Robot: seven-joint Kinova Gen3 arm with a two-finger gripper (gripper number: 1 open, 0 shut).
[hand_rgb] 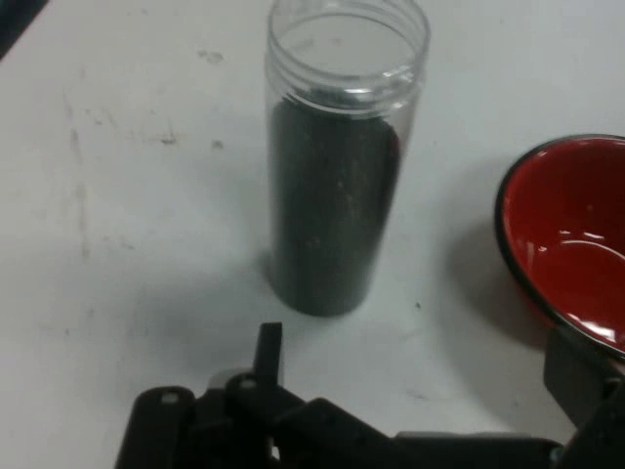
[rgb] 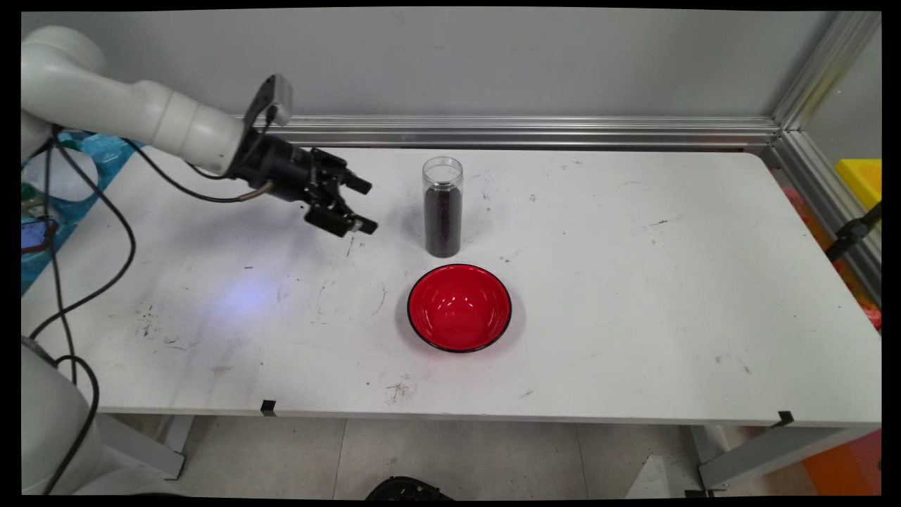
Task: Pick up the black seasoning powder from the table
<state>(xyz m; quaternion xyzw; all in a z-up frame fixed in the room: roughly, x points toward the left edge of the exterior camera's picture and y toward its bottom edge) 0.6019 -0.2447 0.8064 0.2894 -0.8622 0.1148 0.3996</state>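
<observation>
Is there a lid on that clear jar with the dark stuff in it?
No. The jar stands upright on the table with its threaded mouth open and uncovered, plainly seen in the hand view.

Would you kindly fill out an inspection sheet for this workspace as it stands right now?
Surface: white table, scuffed with dark marks and smudges.
Job's things: clear jar, upright, no lid, mostly full of dark grains; red bowl with black rim, empty, just in front of the jar and apart from it.
Clutter: nothing seen on the table.
Grippers: black gripper, open, holding nothing, held above the table left of the jar and pointed at it.
Cables: black cables hang from the arm down past the table's left edge.
Surroundings: grey wall, aluminium rail behind, yellow box at far right, tiled floor below.
</observation>
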